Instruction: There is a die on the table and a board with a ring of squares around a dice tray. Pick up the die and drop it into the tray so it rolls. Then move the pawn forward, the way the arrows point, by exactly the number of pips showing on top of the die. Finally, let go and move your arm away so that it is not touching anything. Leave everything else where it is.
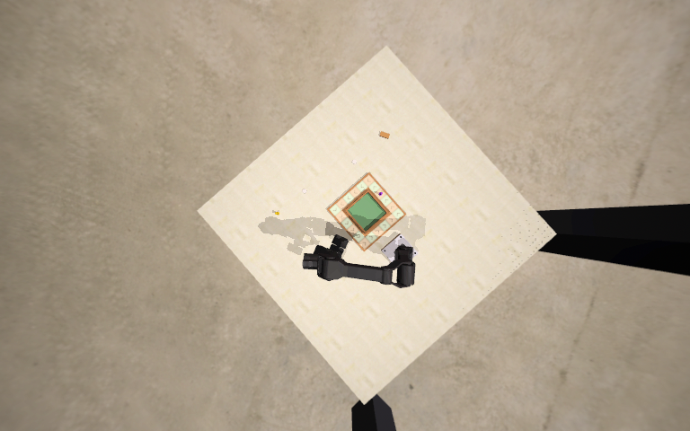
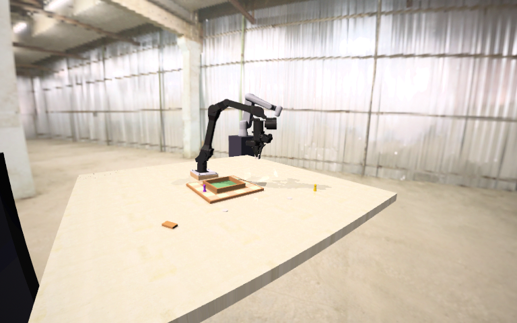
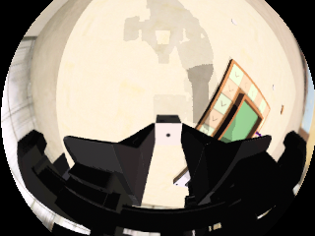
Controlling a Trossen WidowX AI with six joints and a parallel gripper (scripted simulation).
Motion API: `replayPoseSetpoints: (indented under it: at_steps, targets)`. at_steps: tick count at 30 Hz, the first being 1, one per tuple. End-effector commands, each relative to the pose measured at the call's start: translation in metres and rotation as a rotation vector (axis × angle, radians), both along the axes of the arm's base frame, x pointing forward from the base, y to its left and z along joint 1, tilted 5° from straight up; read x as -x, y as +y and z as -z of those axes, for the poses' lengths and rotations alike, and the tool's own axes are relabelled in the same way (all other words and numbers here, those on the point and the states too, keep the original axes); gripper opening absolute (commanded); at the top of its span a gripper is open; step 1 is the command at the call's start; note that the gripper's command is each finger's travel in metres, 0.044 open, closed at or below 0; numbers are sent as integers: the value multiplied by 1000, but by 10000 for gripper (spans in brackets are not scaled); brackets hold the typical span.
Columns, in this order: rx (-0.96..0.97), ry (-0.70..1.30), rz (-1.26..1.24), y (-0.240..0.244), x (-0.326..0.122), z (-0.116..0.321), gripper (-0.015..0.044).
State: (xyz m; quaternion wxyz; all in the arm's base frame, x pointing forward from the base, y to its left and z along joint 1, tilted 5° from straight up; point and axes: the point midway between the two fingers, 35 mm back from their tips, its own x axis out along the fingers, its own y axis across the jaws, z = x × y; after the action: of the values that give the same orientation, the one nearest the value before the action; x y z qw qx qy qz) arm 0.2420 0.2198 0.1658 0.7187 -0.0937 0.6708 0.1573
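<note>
A white die [image 3: 168,134] is between the fingertips of my gripper [image 2: 258,157] [image 3: 167,126]; one dark pip shows on the face towards the wrist camera. The gripper is shut on it and raised above the table, beside the board; in the top view the arm hides the fingertips. The square board [image 1: 334,208] [image 2: 236,195] [image 3: 236,75] has arrowed squares around the wooden-walled tray [image 1: 376,224] [image 2: 230,187] [image 3: 230,114]. The tray's visible green floor is empty. A purple pawn [image 1: 380,193] [image 2: 204,188] [image 3: 259,134] stands on the ring.
A yellow pawn [image 1: 276,213] [image 2: 314,188] stands off the board. An orange block [image 1: 384,135] [image 2: 169,224] lies beyond the board. Two small white pieces [image 1: 354,162] [image 1: 304,190] [image 2: 225,210] [image 2: 289,198] lie on the table. The arm's base stands close to the board.
</note>
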Motion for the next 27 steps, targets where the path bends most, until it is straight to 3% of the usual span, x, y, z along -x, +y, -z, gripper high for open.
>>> replayPoseSetpoints:
  at_steps: [1,27]
  targets:
    - [-1,4,17,-11,-5,0,0]
    - [8,22,242,-143,-45,32,0]
